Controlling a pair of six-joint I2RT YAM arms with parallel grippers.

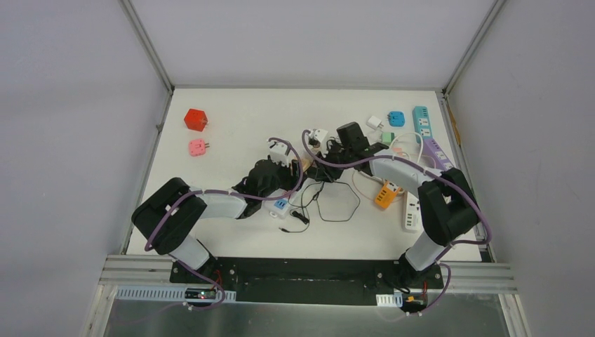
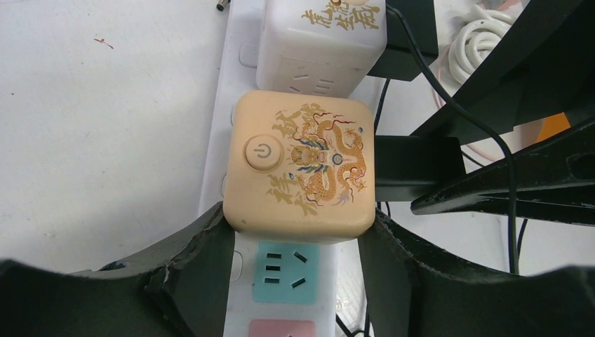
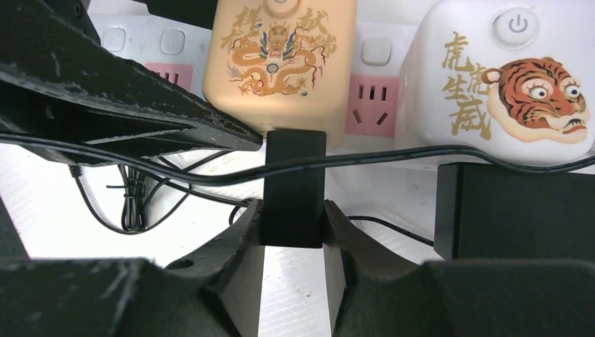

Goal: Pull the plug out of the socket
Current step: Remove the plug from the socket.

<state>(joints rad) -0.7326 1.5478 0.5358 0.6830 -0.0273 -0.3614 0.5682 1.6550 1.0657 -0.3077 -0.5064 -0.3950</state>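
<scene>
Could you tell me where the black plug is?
In the right wrist view the black plug sits mid-frame, clamped by the right gripper, plugged into the beige dragon cube left of the tiger cube.

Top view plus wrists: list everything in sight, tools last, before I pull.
white plastic power strip: one, table centre
beige dragon-print cube socket: one, on that strip
white tiger-print cube socket: one, next to it
black plug: one, in the beige cube's side
red plastic cube, pink plastic cube: one each, far left
orange plastic adapter: one, right of centre
teal power strip, purple power strip: one each, far right
left tool: black, clamps beige cube
right tool: black, clamps black plug
</scene>
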